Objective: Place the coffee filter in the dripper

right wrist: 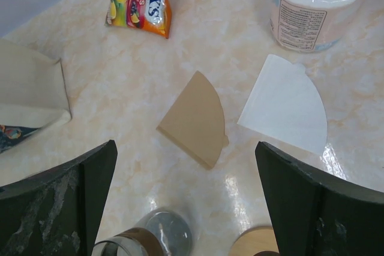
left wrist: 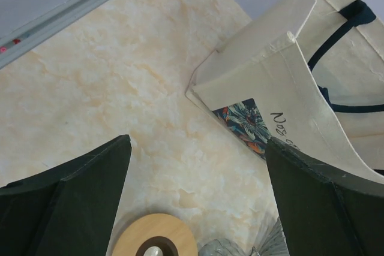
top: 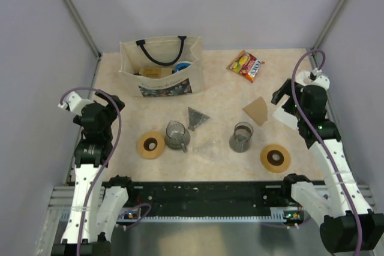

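- Two hands are in view, both spread wide and holding nothing; the left hand (left wrist: 198,142) hangs over the left part of the worktop (top: 222,97), facing the tote bag.
- The cream tote bag (top: 161,70) stands upright at the back left, its dark handles up and a flower print on its front.
- A flat tan ring (top: 142,145) with a dark centre hole lies near the front, left of a glass cup (top: 176,135) that stands just beside it.
- The dripper (top: 197,117), a small dark grey ribbed cone, lies on the bare worktop just behind and right of that cup, apart from both rings.
- A clear translucent cone (top: 208,147) lies just in front of the dripper, between the two cups.
- A second glass cup (top: 242,137) stands right of centre.
- The brown coffee filter (right wrist: 195,119) lies flat behind that cup, well apart from the dripper.
- A candy packet (top: 246,65) lies at the back right.
- A second tan ring (top: 266,159) lies near the front right.
- The right hand (right wrist: 185,145) hovers over the right part of the worktop, above the brown filter.
- A white paper filter (right wrist: 287,112) lies flat beside the brown one, near a paper roll (right wrist: 312,10).
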Action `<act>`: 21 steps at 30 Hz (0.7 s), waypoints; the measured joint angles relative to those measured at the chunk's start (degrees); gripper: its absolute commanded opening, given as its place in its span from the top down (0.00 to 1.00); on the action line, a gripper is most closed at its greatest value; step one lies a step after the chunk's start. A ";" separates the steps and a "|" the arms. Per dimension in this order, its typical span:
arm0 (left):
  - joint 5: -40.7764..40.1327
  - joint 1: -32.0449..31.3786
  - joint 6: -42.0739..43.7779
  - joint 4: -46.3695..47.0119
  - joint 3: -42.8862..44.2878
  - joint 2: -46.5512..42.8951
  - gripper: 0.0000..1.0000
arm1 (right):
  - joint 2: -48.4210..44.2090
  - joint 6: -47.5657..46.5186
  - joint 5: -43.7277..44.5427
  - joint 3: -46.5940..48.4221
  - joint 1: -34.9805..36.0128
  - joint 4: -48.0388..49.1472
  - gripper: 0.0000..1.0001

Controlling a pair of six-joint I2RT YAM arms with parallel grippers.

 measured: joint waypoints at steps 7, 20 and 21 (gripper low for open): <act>3.54 0.00 -0.79 5.29 -3.48 1.57 0.01 | -0.11 0.37 0.42 0.00 0.00 -0.85 0.01; 6.32 0.00 -0.81 10.23 -5.01 4.92 0.01 | 4.50 1.73 4.15 1.53 0.00 -9.90 0.01; 6.64 0.00 -0.81 10.56 -5.14 5.18 0.01 | 4.70 2.16 4.44 1.55 0.00 -10.38 0.01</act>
